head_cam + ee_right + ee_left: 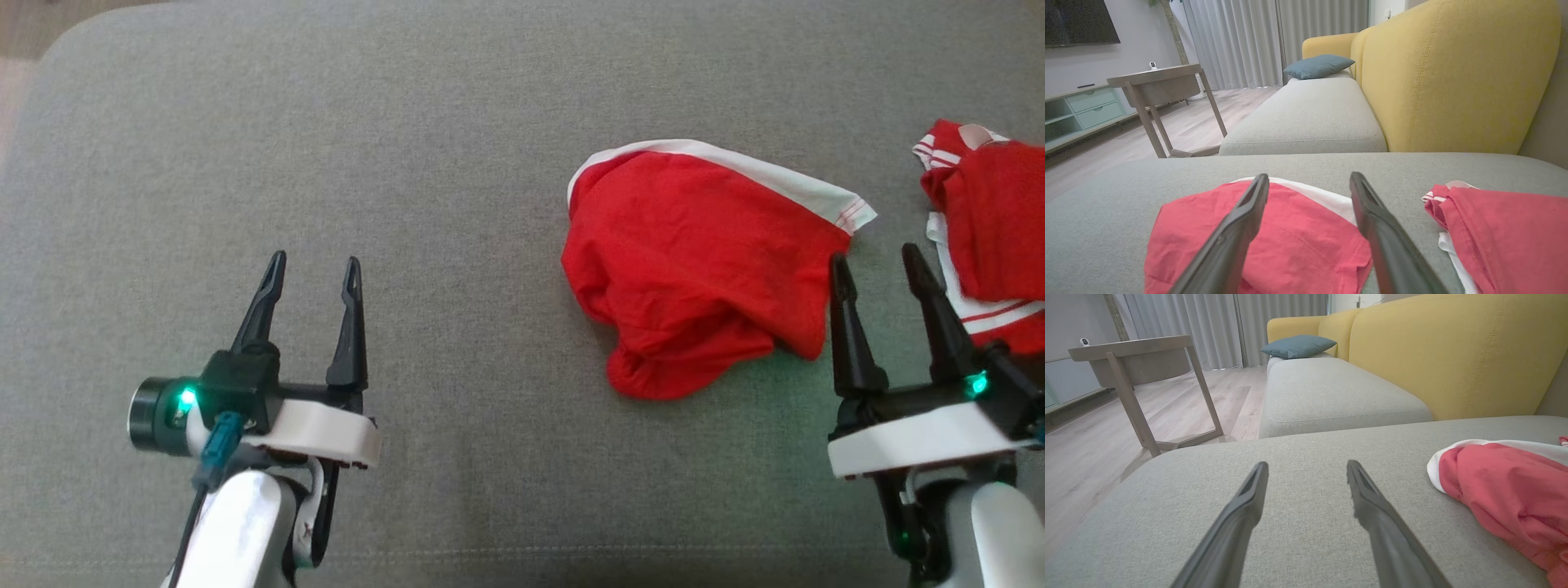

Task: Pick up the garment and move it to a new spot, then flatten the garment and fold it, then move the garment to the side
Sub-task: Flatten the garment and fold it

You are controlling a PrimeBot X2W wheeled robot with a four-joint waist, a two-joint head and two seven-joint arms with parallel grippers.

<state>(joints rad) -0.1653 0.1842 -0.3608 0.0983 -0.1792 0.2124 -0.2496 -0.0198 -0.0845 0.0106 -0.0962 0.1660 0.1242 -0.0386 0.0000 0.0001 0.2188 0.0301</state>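
"On the grey cushion, where was the garment?"
"Crumpled, right of the cushion's middle, red with a white band along its far side."
"And the right gripper?"
"Toward the cushion's right front, fingers spread wide, gripping nothing, tips at the garment's edge. Whether they touched it, I couldn't tell."
"The left gripper?"
"Over the cushion's left front, wide too, empty. Another red top lay at the cushion's right end."

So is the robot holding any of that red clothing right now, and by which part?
Nothing is held. The left gripper and right gripper both stand open and empty; the crumpled red garment lies loose on the grey cushion.
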